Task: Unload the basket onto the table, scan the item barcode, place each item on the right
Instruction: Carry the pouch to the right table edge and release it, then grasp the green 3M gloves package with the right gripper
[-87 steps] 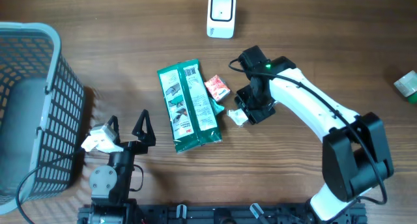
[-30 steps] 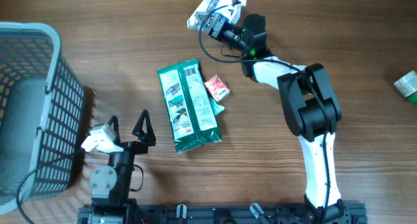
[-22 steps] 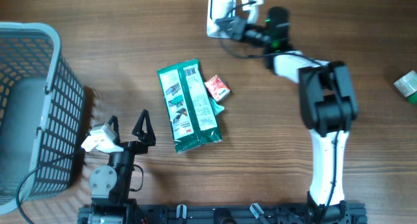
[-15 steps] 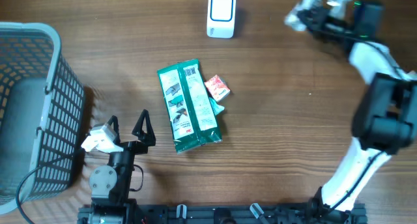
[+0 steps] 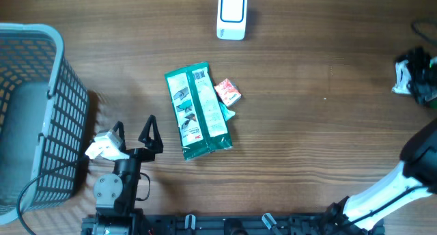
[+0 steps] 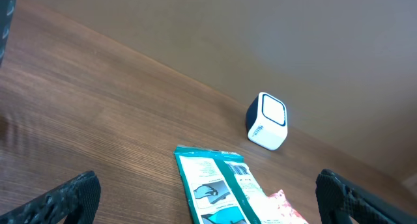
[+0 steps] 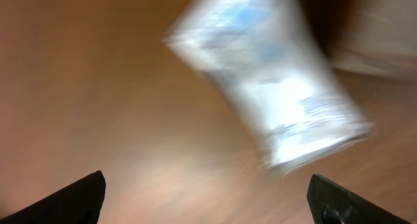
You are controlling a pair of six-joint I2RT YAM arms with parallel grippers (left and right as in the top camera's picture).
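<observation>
- right gripper [image 7: 205, 199]: jaws stand wide apart, the two fingertips at the lower corners of its own wrist view, and nothing lies between them.
- white packet [image 7: 273, 81]: judged to be the item in hand; it shows ahead of the open fingers, clear of both and heavily blurred. from overhead it lies far to the right of the scanner [image 5: 231, 16], at the table's [image 5: 307, 146] edge.
- whether the packet rests on the wood or is in the air cannot be told.
- left gripper [image 5: 133, 129]: fully open, empty, well below and left of the scanner, beside the basket [image 5: 27, 112].
- green packet [image 5: 198, 112]: flat on the table just below the scanner, with a small red packet [image 5: 227, 92] touching its right edge.
- risk 1: the loose white packet may slide or tumble off the table edge, since nothing restrains it.
- risk 2: it may settle with its barcode face down, forcing a re-grasp.
- risk 3: picking up the thin green packet could drag the red one along, as the two touch.
</observation>
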